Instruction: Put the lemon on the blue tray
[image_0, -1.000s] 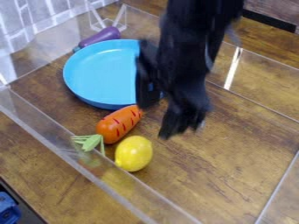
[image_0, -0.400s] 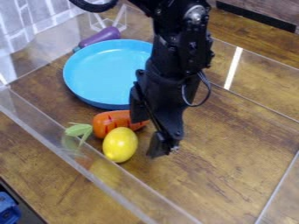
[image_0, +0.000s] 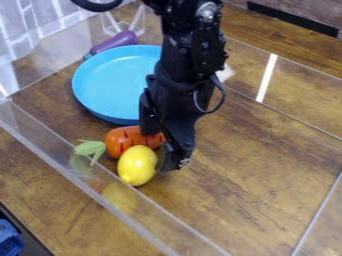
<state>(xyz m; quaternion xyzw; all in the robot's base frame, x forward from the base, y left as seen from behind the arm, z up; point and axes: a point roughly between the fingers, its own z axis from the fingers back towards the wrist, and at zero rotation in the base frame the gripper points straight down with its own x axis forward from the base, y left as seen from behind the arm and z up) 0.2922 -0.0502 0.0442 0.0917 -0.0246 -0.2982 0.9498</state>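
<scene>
While the lemon (image_0: 136, 165) lies on the wooden table (image_0: 254, 190), near the front and just outside the blue tray (image_0: 114, 82), the gripper (image_0: 159, 152) is held low over it with its jaws spread apart and nothing grasped. One finger (image_0: 177, 157) is seen just right of the lemon. An orange carrot (image_0: 124, 139) with green leaves (image_0: 88, 151) is found touching the lemon's far-left side. A purple object (image_0: 116, 42) is seen beyond the tray.
</scene>
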